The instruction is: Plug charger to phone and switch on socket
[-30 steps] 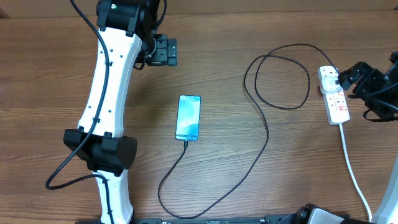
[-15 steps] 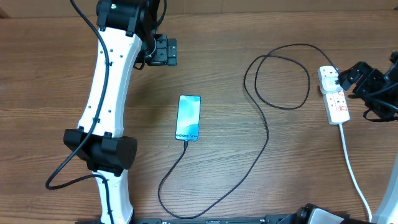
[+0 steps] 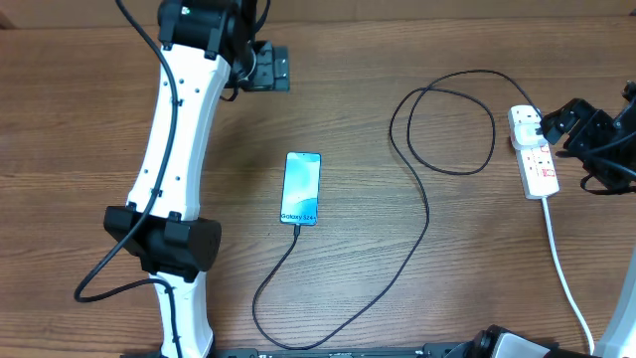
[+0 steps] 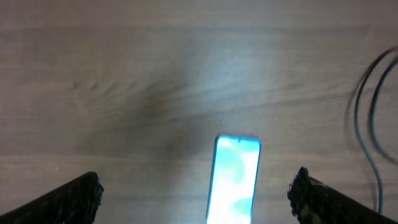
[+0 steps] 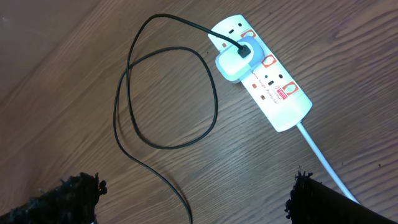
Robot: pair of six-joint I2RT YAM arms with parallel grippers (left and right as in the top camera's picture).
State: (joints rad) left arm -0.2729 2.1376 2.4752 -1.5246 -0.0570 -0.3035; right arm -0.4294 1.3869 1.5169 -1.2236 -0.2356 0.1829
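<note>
On wood table [image 3: 477,288], lit phone [image 3: 301,188], charger [image 5: 231,64] plugged into socket [image 5: 281,101]

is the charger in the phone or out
In, it seems: overhead, the charger meets the phone at its bottom edge with no visible gap; left wrist view crops that edge.

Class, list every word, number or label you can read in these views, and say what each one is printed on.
"Galaxy S24": on the lit screen of the phone, near its lower end, in the overhead view.
Red marks and small print on the white power strip: too small to read.
Phone screen in the left wrist view: blurred, nothing legible.
No other readable text shows.
</note>
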